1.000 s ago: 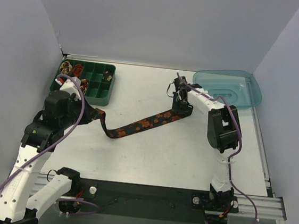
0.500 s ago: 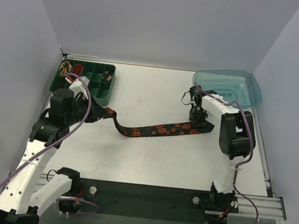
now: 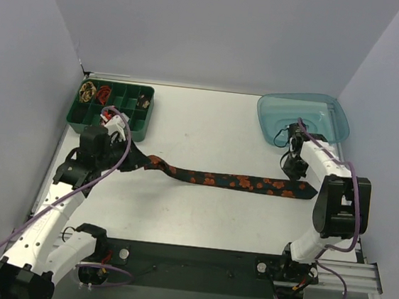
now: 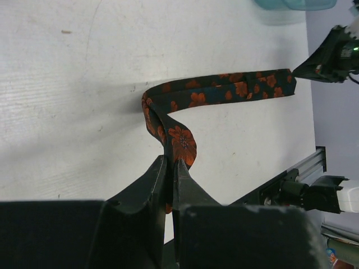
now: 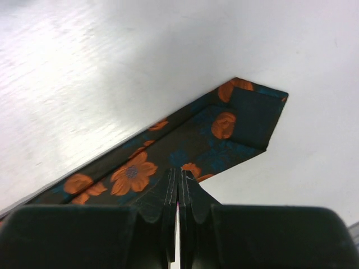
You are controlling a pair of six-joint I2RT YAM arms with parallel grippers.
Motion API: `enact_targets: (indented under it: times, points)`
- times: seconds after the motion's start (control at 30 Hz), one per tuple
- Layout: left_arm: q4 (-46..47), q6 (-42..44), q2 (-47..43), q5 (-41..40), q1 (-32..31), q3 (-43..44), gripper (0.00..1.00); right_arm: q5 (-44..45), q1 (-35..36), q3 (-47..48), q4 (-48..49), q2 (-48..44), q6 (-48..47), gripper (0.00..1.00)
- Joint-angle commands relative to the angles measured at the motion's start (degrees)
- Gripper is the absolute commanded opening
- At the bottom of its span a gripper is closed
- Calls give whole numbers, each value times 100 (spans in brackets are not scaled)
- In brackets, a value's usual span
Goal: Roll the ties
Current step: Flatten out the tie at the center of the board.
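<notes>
Slack has gone: your floral tie (image 3: 239,181) now lies stretched across the table (image 3: 209,129), left gripper (image 4: 171,171) pinching its narrow end, right gripper (image 5: 178,185) clamped on the wide end. It looks ready to roll.

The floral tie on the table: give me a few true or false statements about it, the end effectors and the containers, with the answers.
1. The floral tie stretches from the left end effector to the right end effector. True.
2. The left end effector is open, clear of the tie. False: it is shut on the tie's narrow end.
3. The tie's pointed end lies in the blue bin. False: it lies on the table, outside the bin.
4. The green tray holds coiled ties. True.
5. The right end effector is shut on the tie. True.
</notes>
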Motion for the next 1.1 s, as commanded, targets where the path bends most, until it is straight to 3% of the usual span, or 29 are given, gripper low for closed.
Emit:
enact_targets:
  times: [0.0,0.37,0.53,0.7,0.83,1.07]
  points:
    - [-25,-86,-102,-204,98,-353,0,-103,384,258,-36,-186,-139,0]
    - [-500,-534,64,-617,475,-1109,0,-1139,2009,1216,175,816,-921,3]
    - [-53,-666,477,-432,757,-1417,0,-2236,2485,1752,341,1263,-1114,4]
    - [431,-640,776,-502,933,-1593,0,-2406,3064,2342,341,1721,-1229,5]
    - [651,-578,812,-845,1081,-1708,0,-2616,3241,2640,359,2098,-1308,4]
    - [1117,-429,1434,-626,1389,-1804,0,-3057,3364,2589,254,2364,-1440,5]
